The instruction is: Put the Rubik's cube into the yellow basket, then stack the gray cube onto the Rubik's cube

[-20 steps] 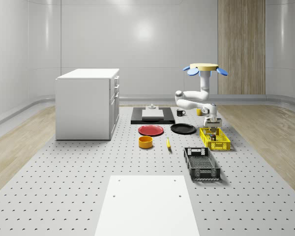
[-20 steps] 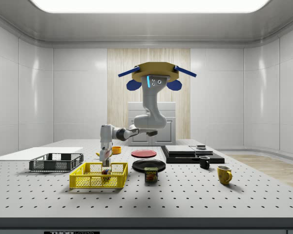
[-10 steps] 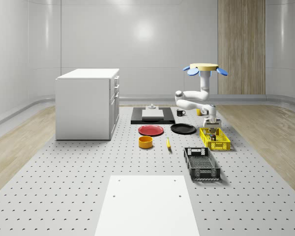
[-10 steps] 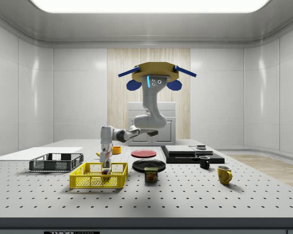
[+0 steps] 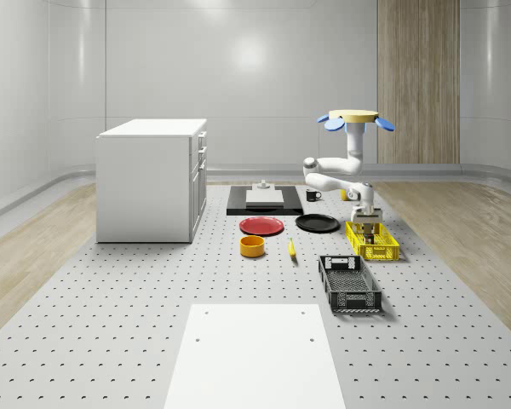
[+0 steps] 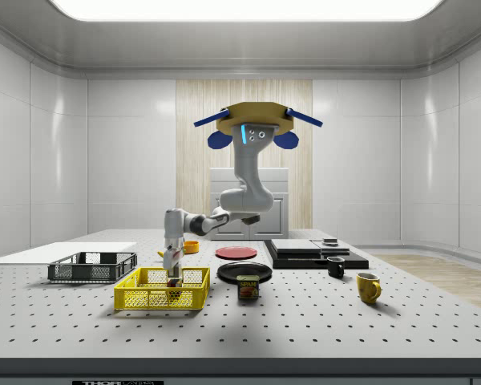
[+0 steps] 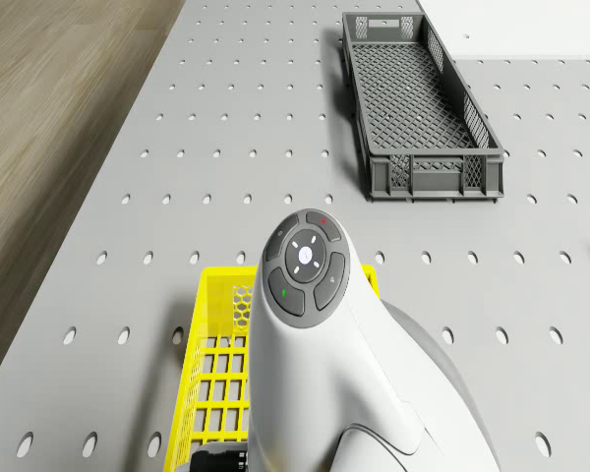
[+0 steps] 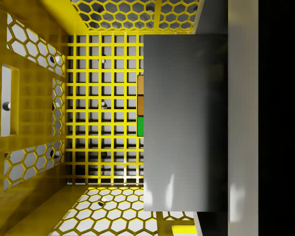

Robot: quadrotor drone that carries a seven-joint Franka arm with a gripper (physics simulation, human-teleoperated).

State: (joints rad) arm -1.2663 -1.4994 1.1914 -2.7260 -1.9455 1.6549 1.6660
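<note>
While the side view is showing the drone [image 6: 252,122] hovering above the table [image 6: 321,321] with the gripper [image 6: 174,277] dipping into the yellow basket [image 6: 162,298], the wrist view is showing the gray cube [image 8: 184,123], apparently clamped, covering the Rubik's cube [image 8: 140,105] on the basket floor.

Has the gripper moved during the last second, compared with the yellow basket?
Yes. In the side view, the gripper has come down slightly against the yellow basket, and it is still inside it. The drone hovers beside the basket.
</note>
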